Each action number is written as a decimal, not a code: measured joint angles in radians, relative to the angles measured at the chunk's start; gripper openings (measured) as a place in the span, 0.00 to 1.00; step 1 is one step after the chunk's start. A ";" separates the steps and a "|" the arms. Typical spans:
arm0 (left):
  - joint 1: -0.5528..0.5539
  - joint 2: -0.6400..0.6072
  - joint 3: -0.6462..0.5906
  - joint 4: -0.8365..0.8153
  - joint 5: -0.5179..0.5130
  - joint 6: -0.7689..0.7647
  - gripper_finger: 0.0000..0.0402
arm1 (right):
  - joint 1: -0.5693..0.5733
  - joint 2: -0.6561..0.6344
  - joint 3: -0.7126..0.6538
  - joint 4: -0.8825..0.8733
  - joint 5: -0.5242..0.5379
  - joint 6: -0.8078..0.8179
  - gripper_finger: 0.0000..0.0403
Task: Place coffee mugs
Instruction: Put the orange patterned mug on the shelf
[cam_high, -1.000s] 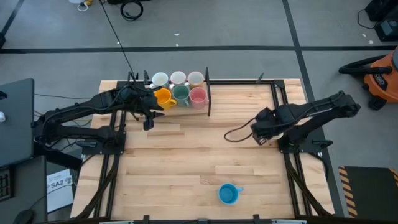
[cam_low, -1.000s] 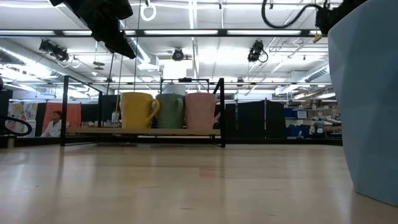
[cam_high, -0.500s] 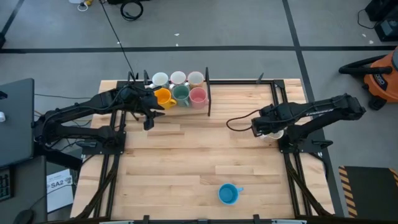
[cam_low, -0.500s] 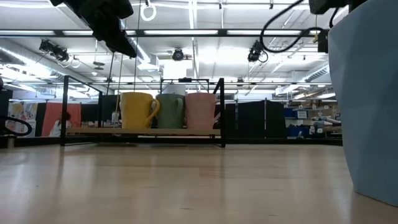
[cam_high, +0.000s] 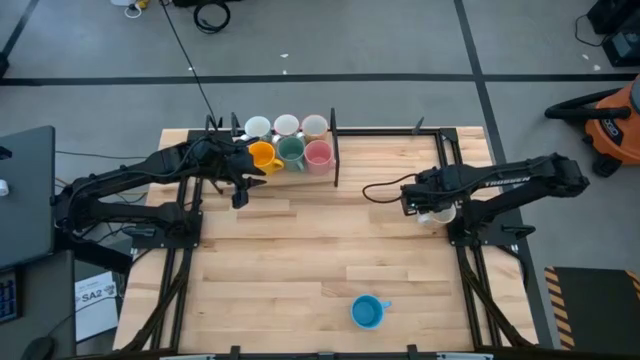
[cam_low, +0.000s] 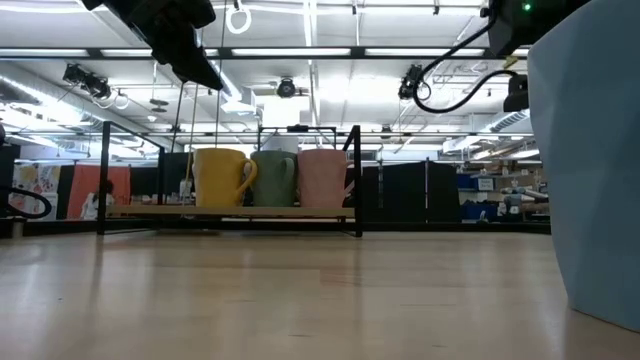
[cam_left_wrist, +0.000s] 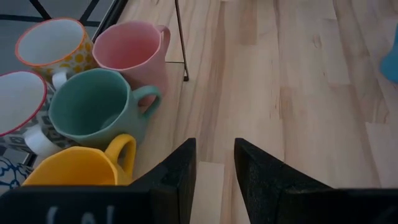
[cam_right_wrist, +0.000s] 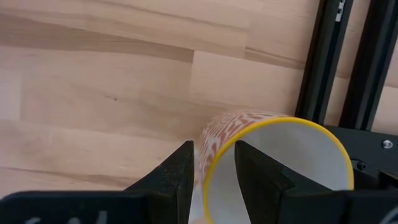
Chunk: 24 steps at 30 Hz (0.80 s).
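Observation:
Six mugs stand in a black rack (cam_high: 335, 150) at the far left: three white ones behind, orange (cam_high: 262, 156), green (cam_high: 291, 151) and pink (cam_high: 318, 154) in front. A light blue mug (cam_high: 367, 312) stands by the near edge and fills the low view's right (cam_low: 590, 160). My left gripper (cam_left_wrist: 214, 146) hovers open beside the orange mug (cam_left_wrist: 81, 168), holding nothing. My right gripper (cam_high: 410, 205) at the right is part open around the wall of a white mug (cam_high: 441, 213) with a yellow rim and red pattern. My right gripper (cam_right_wrist: 212, 149) straddles the patterned mug's wall at the yellow rim (cam_right_wrist: 208, 165), one finger inside the mouth and one outside. The mug is upright, its mouth turned up toward the wrist. It rests on the table.
Black frame rails (cam_right_wrist: 329, 62) run along the table's right side, close to the patterned mug. A thin rack post (cam_left_wrist: 180, 37) stands next to the pink mug (cam_left_wrist: 127, 53). Bare wooden board (cam_high: 330, 250) lies between the arms. A cable (cam_high: 380, 190) loops off the right arm.
My right gripper has shifted a little toward the far edge, and the arm has stretched out more level. The white mug, hidden under the gripper at first, now shows beside it. The cable loop has swung with it.

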 joint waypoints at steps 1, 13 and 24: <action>0.000 0.000 0.000 0.000 0.000 0.000 0.29 | -0.002 0.000 -0.005 0.006 0.000 0.000 0.30; 0.000 0.000 0.000 0.000 0.000 0.000 0.29 | -0.030 0.000 -0.077 0.060 -0.005 -0.005 0.29; 0.000 0.000 0.000 0.000 0.000 0.000 0.29 | -0.051 0.000 -0.082 0.145 -0.011 -0.009 0.07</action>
